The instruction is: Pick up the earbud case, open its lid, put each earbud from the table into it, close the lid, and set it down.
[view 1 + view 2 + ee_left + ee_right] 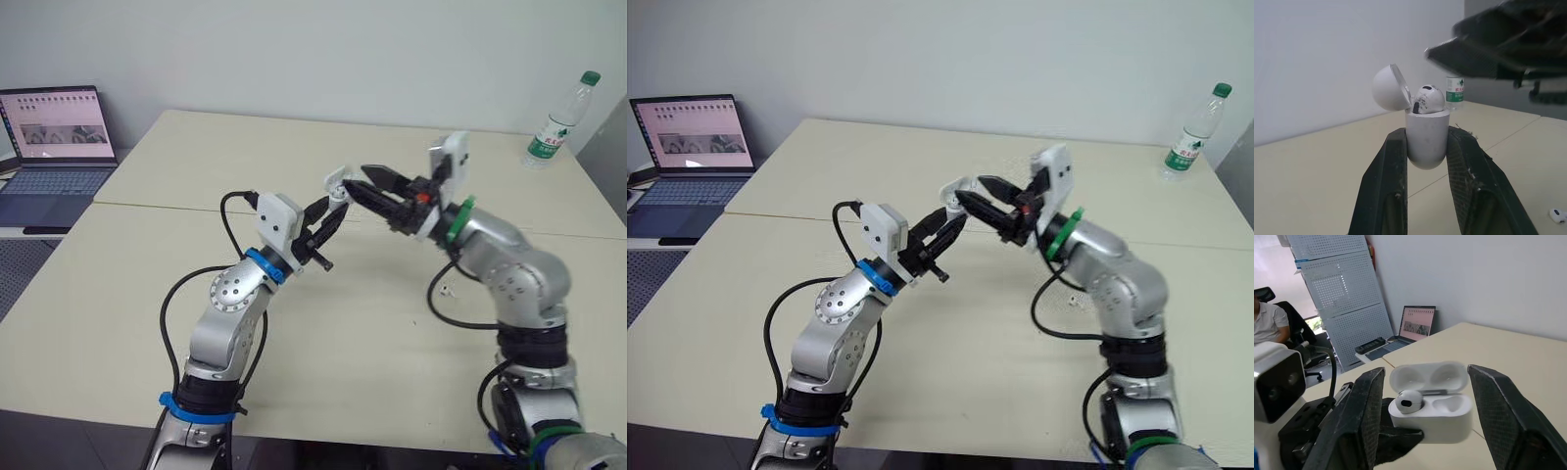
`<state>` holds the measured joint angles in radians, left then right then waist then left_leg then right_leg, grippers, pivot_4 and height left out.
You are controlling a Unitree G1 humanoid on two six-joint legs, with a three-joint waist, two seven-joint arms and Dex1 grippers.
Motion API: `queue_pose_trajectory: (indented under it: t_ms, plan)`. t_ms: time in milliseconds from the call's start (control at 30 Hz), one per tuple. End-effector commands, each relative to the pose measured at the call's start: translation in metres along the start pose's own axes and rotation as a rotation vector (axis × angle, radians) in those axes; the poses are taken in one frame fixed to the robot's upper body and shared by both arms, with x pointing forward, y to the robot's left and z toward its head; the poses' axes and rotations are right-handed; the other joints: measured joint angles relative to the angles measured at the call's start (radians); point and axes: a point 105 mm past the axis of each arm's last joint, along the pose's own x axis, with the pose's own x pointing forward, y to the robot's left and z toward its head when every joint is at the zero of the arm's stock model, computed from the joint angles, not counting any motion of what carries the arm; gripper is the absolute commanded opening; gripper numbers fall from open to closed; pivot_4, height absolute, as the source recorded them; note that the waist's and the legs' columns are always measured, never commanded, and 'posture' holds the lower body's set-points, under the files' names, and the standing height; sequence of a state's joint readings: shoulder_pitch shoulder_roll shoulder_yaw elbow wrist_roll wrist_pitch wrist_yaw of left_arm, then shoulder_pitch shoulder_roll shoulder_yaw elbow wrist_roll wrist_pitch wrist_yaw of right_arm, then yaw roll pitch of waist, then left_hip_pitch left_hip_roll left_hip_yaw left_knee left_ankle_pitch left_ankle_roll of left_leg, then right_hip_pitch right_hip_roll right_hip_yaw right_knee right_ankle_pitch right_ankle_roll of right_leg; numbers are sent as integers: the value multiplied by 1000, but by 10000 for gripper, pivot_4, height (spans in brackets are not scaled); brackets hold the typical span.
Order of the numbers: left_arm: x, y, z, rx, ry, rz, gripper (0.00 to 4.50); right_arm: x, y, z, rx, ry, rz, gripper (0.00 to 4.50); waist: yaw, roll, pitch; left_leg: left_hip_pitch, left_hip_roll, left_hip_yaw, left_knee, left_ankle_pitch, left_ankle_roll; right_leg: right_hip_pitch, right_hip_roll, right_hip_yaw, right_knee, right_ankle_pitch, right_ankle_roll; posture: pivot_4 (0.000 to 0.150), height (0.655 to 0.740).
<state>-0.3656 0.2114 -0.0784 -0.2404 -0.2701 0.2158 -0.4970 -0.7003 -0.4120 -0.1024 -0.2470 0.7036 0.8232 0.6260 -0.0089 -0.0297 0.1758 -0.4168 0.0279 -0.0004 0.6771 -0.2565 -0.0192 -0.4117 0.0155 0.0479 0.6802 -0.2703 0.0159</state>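
**One bud in, one to fetch**

Left gripper (1427, 134) clamps the earbud case (1426, 142) upright, lid open, one earbud (1427, 99) seated. Right gripper (1426, 372) gapes wide astride it, empty. Lift away clear of the lid; second earbud (1557, 214) lies on the table (372, 333)

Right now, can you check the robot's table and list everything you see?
Surface: beige table, seam across it.
Job's things: earbud case, lid open, one earbud inside; second earbud loose on the table.
Clutter: water bottle at the far right corner.
Grippers: left gripper jaws shut on the case; right gripper jaws open, close to it.
Cables: black cables loop off both arms.
Surroundings: laptop at the left, pegboard, a seated person.
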Motion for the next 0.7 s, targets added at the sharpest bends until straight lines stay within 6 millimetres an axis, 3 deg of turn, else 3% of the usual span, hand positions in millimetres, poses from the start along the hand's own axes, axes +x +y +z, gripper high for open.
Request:
queue_pose_trajectory:
  t_ms: [33, 167, 333, 500, 700]
  plan:
    - [-2, 0, 15, 38, -51, -15, 7505, -23, -16, -4, -50, 153, 16, 28006, 3, 0, 0, 0, 0, 0, 0, 0, 0, 0, 0, -1, 0, 0, 0, 1500, 7400]
    - [-3, 3, 12, 68, -39, -1, 7505, -73, -58, -51, -167, 416, -131, 28006, 7, 0, 0, 1, 0, 0, 0, 0, 0, 2, 0, -1, -2, 0, 0, 1500, 7400]
    - [-2, 2, 9, 68, -34, 12, 7505, -109, -65, -92, -212, 569, -167, 28006, 2, 0, 0, 1, 0, 2, 0, 0, 0, 1, 0, 3, -1, 0, 0, 1500, 7400]
    - [-2, 1, 8, 72, -28, 6, 7505, -129, -66, -116, -206, 659, -179, 28006, 0, 0, 0, 2, 0, 1, 0, 0, 0, 1, 1, 2, 0, 0, 0, 1500, 7400]
    - [1, 4, 10, 83, -30, -3, 7505, -136, -64, -125, -208, 709, -157, 28006, 2, 0, 0, 2, 0, 1, 0, 0, 0, 2, 1, 2, 0, 0, 0, 1500, 7400]
